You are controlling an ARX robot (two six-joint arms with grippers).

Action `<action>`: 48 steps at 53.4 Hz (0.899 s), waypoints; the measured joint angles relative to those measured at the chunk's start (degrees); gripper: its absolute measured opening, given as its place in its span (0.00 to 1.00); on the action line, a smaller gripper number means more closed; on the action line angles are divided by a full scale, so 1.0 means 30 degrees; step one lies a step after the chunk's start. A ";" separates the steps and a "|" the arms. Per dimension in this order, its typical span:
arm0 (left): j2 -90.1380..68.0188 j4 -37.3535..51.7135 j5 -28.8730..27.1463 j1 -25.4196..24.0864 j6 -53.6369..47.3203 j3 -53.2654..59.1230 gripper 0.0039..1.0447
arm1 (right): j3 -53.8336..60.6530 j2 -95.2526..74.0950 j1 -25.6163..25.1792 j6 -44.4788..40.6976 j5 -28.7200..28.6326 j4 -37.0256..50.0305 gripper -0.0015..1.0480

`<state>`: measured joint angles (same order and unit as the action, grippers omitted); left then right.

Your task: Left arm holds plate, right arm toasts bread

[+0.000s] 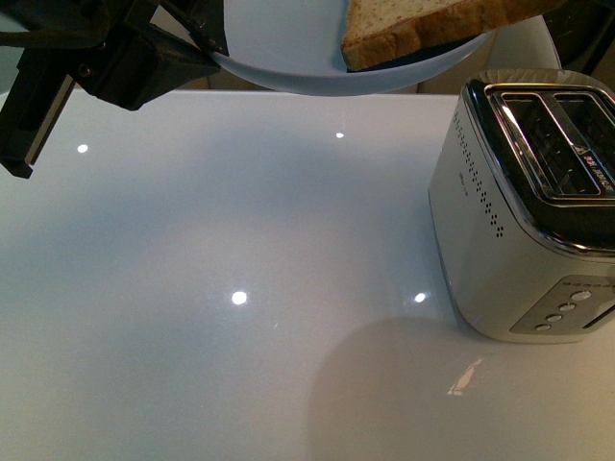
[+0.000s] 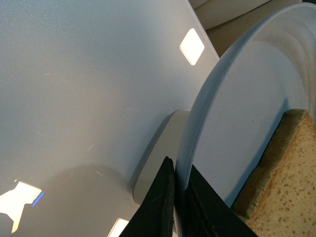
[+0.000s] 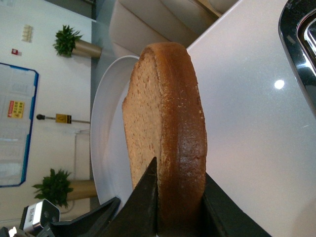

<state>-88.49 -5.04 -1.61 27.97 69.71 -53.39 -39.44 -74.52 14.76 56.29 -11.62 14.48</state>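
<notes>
My left gripper (image 1: 207, 38) is shut on the rim of the pale blue-grey plate (image 1: 279, 48) and holds it in the air at the top of the front view. In the left wrist view its black fingers (image 2: 168, 197) pinch the plate's rim (image 2: 197, 113). The bread (image 1: 413, 24), a thick speckled brown slice, lies over the plate's right side. My right gripper (image 3: 180, 197) is shut on the bread's crust (image 3: 182, 123), with the plate (image 3: 106, 143) just behind it. The bread also shows in the left wrist view (image 2: 286, 182).
A silver two-slot toaster (image 1: 528, 202) stands at the right of the white glossy table (image 1: 240, 288), its slots (image 1: 553, 144) facing up and below the bread. Part of its dark top shows in the right wrist view (image 3: 301, 44). A small wrapper-like scrap (image 1: 464, 376) lies near the toaster's front.
</notes>
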 joint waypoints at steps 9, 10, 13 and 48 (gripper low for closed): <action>-0.0007 0.0000 0.0015 0.0000 0.0000 0.0000 0.03 | -0.0109 0.0240 -0.0124 0.0000 -0.0146 -0.0240 0.03; 0.0000 0.0000 0.0007 0.0000 0.0000 0.0000 0.03 | -0.0138 0.0255 -0.0146 0.0000 -0.0160 -0.0255 0.03; 0.0000 0.0000 0.0007 0.0000 0.0000 0.0000 0.03 | -0.0262 0.0357 -0.0160 -0.0015 -0.0168 -0.0372 0.03; 0.0000 0.0000 -0.0007 0.0000 0.0007 0.0000 0.03 | -0.3344 0.5282 -0.2688 -1.0666 0.4262 -0.5996 0.03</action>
<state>-88.49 -5.04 -1.63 27.97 69.73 -53.39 -49.47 -58.67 6.70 24.29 1.17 -3.51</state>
